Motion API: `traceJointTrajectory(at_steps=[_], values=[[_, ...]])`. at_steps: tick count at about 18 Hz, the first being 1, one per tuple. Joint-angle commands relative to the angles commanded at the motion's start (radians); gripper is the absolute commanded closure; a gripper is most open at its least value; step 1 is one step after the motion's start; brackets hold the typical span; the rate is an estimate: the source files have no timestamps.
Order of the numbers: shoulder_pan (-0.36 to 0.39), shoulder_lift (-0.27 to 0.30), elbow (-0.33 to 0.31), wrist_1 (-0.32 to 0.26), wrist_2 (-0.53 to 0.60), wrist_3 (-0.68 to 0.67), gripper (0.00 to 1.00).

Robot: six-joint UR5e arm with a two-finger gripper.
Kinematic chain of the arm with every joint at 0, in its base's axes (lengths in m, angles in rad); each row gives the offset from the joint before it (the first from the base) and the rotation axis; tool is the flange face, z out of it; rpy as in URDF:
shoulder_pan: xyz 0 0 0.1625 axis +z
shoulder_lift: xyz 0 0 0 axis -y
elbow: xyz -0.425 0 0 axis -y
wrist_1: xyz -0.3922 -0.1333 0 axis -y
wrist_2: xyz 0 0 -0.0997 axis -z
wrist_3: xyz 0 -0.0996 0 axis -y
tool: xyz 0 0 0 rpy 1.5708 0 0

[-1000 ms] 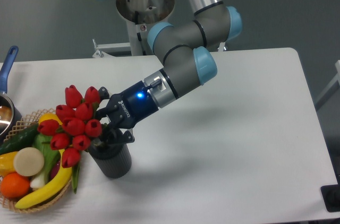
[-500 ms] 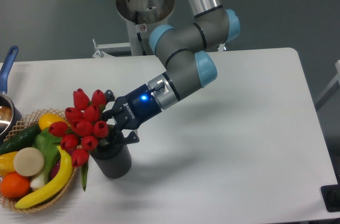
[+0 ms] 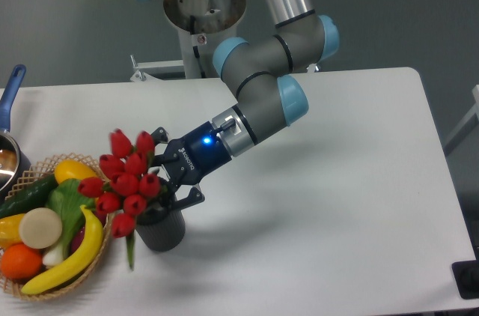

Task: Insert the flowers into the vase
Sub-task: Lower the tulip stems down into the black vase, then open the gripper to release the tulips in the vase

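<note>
The flowers (image 3: 126,177), a bunch of red tulip buds with green stems and a hanging leaf, lean left over the mouth of the vase (image 3: 163,232). That vase is a short dark ribbed cylinder standing upright at the table's front left. My gripper (image 3: 165,181) reaches in from the right just above the vase's mouth, opening around the flower stems. The buds partly hide its fingertips. The lower stem ends are hidden at the vase mouth, and the topmost bud is blurred.
A wicker basket (image 3: 78,278) of fruit and vegetables sits right beside the vase on the left. A pot with a blue handle (image 3: 12,87) stands at the left edge. The arm's base (image 3: 203,3) is mounted behind the table.
The gripper and the flowers have shifted together to the right, bringing the bunch more over the vase. A green leaf still hangs beside the vase.
</note>
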Motion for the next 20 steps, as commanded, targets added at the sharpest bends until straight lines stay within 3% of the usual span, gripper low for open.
traceJointTrajectory(at_steps=[6,14,20], values=[[0.012,0.008,-0.002,0.003,0.090,0.000,0.00],[0.028,0.092,-0.032,0.000,0.256,-0.003,0.00],[0.032,0.101,-0.017,0.003,0.399,0.017,0.00]])
